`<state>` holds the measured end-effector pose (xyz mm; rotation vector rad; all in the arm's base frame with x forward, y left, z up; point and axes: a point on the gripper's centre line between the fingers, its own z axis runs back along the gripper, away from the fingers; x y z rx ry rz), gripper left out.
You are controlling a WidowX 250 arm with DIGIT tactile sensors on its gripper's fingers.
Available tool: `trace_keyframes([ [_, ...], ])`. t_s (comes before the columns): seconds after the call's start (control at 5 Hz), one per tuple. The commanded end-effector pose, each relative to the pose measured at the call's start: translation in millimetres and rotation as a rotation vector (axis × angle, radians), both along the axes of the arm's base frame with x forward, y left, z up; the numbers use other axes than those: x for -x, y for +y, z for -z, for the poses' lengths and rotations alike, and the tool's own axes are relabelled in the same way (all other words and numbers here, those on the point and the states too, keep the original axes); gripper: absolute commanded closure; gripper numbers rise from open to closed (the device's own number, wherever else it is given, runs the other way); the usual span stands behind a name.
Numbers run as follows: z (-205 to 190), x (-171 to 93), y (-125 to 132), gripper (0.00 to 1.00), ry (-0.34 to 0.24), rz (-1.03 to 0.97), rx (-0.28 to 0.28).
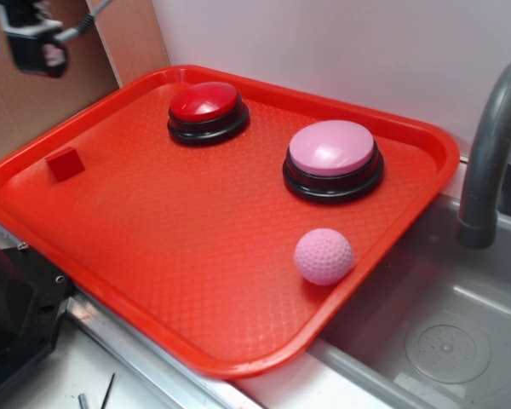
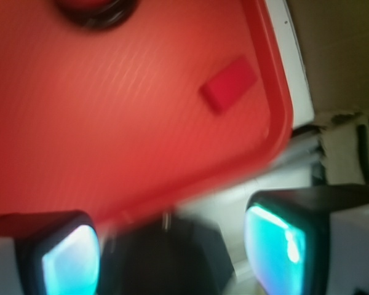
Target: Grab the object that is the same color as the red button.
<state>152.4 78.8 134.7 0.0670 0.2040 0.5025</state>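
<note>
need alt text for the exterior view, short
A small matte red block sits alone near the left edge of a red plastic tray, which also holds a glossy red dome button, a pink dome button and a pink dimpled ball. The robot's tool hangs above the top-left corner.

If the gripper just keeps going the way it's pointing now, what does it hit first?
Probably the near rim of the red tray, or the ledge just outside it. The gripper, jaws open, isn't yet over the red block; depth is unclear.

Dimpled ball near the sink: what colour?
Pink ball, clearest in the exterior view.
</note>
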Motion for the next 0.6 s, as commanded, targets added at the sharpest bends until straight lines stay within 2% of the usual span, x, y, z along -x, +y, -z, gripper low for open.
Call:
trace_keyframes([
  [0.0, 11, 26, 60, 0.00, -0.257, -0.517, -0.327],
  [0.2, 23, 43, 69, 0.00, -0.296, -0.771, -0.395],
  [0.4, 48, 45, 77, 0.00, -0.334, -0.936, -0.266],
])
